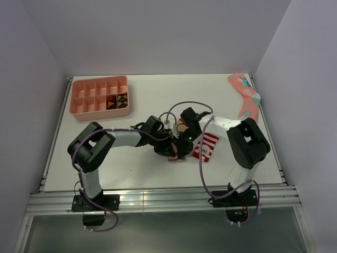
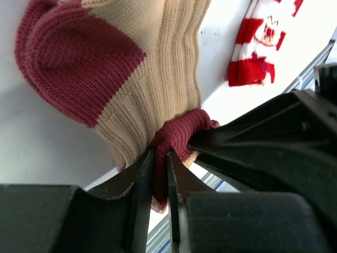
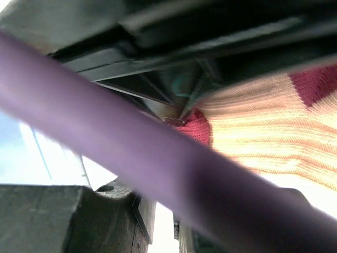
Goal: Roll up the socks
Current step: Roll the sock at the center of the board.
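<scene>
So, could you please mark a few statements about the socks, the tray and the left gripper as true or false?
1. The left gripper pinches the tan sock. True.
2. The striped sock lies in the tray. False: it lies on the table.
3. The pink sock lies near the table's far right corner. True.
4. All tray compartments are empty. False: two of them hold dark items.
</scene>
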Robot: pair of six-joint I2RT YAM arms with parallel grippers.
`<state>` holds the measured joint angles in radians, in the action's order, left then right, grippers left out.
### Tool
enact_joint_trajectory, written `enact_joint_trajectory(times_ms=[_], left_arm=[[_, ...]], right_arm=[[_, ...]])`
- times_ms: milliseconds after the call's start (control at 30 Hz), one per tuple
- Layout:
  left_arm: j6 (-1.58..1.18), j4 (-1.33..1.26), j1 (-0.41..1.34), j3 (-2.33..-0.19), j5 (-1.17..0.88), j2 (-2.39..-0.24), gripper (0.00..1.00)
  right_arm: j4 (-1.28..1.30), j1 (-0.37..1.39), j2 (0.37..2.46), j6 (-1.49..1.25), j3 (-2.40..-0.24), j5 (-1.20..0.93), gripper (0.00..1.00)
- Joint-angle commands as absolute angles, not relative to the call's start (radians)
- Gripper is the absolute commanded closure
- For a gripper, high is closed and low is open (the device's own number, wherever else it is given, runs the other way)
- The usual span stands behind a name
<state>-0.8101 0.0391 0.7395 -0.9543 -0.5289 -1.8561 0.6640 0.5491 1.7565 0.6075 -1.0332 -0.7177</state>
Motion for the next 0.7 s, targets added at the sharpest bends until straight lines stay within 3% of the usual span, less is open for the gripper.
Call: enact_joint_trajectory(times_ms=[0, 167, 667], left_arm=[[-0.776, 0.025, 0.779, -0.911, -0.376, -1.873, 0.77], [-0.759, -0.018, 0.801, -0.893, -0.335, -1.852, 0.69], [-0.745, -0.153, 0.851, -0.825, -0.299, -1.859, 0.67]], right_arm=[[0.79, 0.497, 1.836, 0.601, -1.106, -0.751, 0.81], [0.906, 0.453, 1.934, 0.614, -1.209, -0.819, 0.81], [0.948, 0.419, 2.045, 0.531, -1.316, -0.789, 0.82]])
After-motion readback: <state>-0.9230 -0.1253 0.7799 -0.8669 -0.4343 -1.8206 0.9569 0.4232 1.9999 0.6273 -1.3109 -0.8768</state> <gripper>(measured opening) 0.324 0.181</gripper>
